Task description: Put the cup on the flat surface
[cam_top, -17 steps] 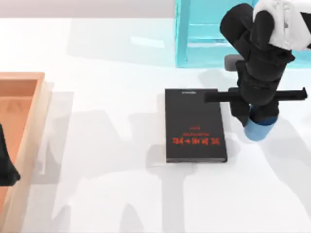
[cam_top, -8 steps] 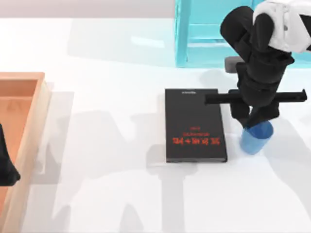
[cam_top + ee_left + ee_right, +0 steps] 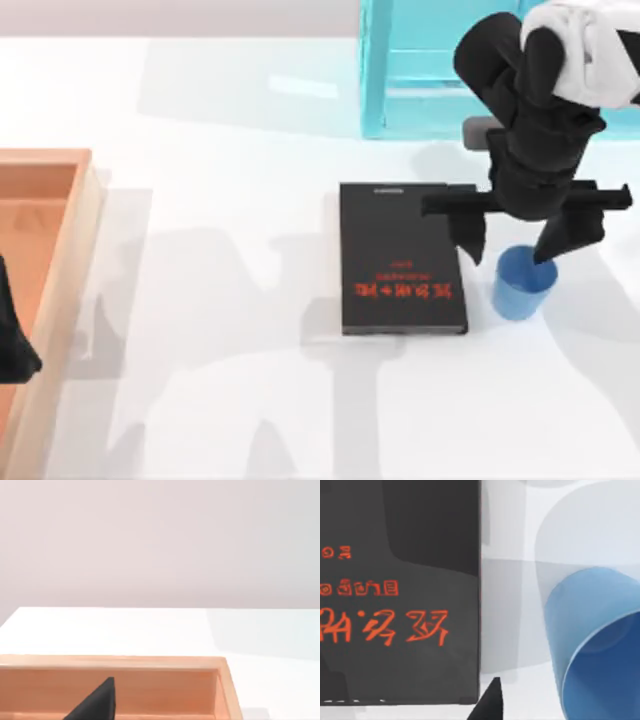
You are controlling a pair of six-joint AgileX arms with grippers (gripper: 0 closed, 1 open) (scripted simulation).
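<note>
The right gripper (image 3: 512,244) has released the cup (image 3: 522,284); its fingers now stand apart at the cup, which rests upright on the tabletop (image 3: 250,380).

the small light-blue plastic tumbler (image 3: 522,283) is a plain, even blue inside and out. the flat rectangular black book (image 3: 401,256) bears red lettering across its cover. the broad glossy white tabletop (image 3: 230,380) is unpatterned. the orange wooden tray (image 3: 45,250) shows pale wood tones. a translucent turquoise box (image 3: 410,70) stands behind.
</note>
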